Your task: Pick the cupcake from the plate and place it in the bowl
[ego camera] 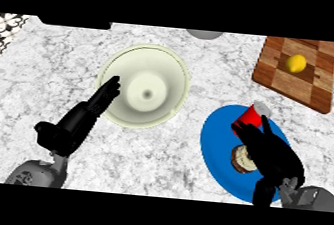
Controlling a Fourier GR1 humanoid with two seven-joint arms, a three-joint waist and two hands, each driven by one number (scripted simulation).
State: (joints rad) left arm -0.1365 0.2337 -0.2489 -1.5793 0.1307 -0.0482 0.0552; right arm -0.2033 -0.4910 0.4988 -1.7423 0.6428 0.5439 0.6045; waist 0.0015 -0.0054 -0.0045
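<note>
Over the blue plate [218, 154] at right, the right hand [273, 156] half curls its fingers beside the cupcake [243, 158] without gripping it, and closing off-centre could tip it; the left hand [88, 112] rests straight-fingered by the bowl [146, 85]

no readable text, no labels, no brand marks, no numbers, no signs anywhere in the head view; no lettering to be seen on any surface or object shown
</note>
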